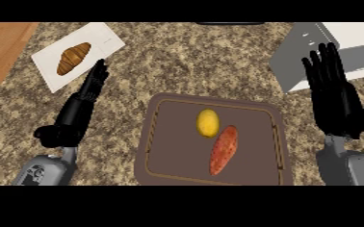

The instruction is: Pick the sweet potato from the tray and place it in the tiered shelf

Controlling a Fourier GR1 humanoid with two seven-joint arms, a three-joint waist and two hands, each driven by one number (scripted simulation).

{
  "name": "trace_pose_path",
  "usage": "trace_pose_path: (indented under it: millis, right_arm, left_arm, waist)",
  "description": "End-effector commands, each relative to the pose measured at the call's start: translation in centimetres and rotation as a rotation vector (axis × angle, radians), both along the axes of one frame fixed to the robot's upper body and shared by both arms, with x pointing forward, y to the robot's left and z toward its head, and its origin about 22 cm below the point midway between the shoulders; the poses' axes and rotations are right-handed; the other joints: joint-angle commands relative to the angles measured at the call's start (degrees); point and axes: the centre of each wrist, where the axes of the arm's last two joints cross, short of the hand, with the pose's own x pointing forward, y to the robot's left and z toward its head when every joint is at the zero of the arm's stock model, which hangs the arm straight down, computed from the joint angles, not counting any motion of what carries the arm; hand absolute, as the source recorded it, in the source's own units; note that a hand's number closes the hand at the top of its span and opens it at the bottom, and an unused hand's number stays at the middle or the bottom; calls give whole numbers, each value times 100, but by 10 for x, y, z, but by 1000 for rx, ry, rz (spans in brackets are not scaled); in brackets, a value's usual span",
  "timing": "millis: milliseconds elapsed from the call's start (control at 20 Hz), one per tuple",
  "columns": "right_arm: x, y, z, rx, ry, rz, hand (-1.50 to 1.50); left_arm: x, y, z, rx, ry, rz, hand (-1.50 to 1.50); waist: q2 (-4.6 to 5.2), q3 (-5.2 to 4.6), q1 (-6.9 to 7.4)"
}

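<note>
An orange-red sweet potato [224, 150] lies lengthwise on the brown tray [171, 166], right of its middle. Just up and left of it on the same tray sits a yellow lemon-like fruit [207, 122]. The grey and white tiered shelf [302, 53] stands at the far right of the counter. My right hand [332, 94] is open, fingers straight and pointing away, right of the tray and in front of the shelf. My left hand [82, 103] is open to the left of the tray, its fingers stretched toward the white sheet. Neither hand touches anything.
A croissant [74, 58] rests on a white sheet [99, 36] at the far left. A wooden strip [13, 41] borders the speckled counter on the left. A dark object [229, 23] shows at the far edge.
</note>
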Motion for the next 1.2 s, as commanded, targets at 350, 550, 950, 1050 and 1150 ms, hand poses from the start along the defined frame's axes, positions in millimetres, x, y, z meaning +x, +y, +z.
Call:
trace_pose_path:
  millis: [350, 550, 950, 1050, 1150]
  right_arm:
    - [-35, 11, 19, 550, -10, -348, 150]
    - [-102, -52, -98, -330, 448, -857, 150]
    - [-149, 47, -87, -211, 174, -1015, -150]
    - [-170, 59, -76, -188, 199, -841, -150]
    - [-178, 67, -90, -286, 280, -712, -150]
  left_arm:
    - [-10, 12, -29, 11, 176, 117, 0]
    - [-3, 13, -18, 29, 143, 113, 0]
    - [-7, -9, -30, 33, 186, 81, 0]
    - [3, -12, -21, 13, 161, 75, 0]
    - [7, -4, -20, 25, 179, 52, 0]
  waist:
    - [-265, 209, -517]
    - [112, -95, -318]
    - [-35, -38, -174]
    - [-21, -50, -142]
    - [6, -57, -74]
